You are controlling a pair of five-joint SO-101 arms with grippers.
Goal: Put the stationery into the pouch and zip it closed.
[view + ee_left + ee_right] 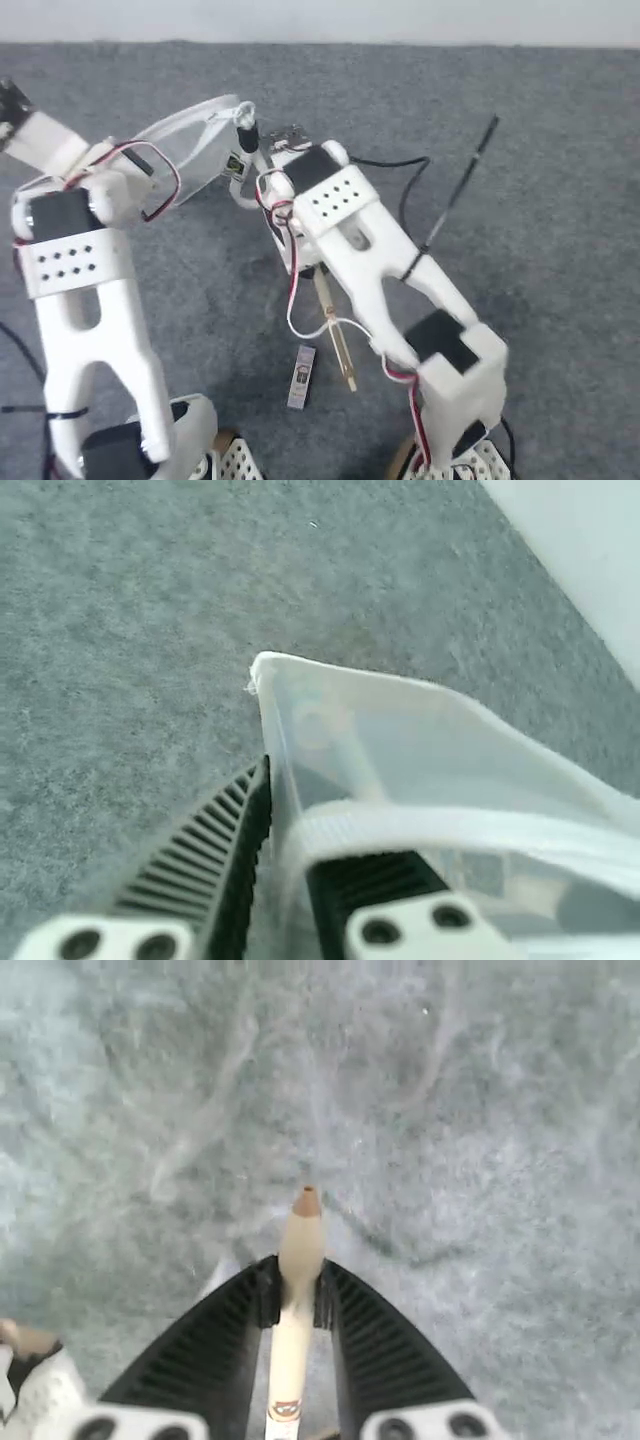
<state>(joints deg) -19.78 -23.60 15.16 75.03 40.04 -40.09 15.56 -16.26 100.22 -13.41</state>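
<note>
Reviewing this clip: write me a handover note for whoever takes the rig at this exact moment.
Left gripper: shut on the edge of the clear pouch, holding it up off the table.
Right gripper: shut on a cream pen, held above the table, outside the pouch and away from its mouth.
On the table: small block.
Done: pouch raised, one pen picked up.
Left: release the cream pen inside, load the small block, zip it closed.

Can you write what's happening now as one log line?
left gripper: shut on clear plastic pouch | right gripper: shut on cream pen with brown tip
</note>
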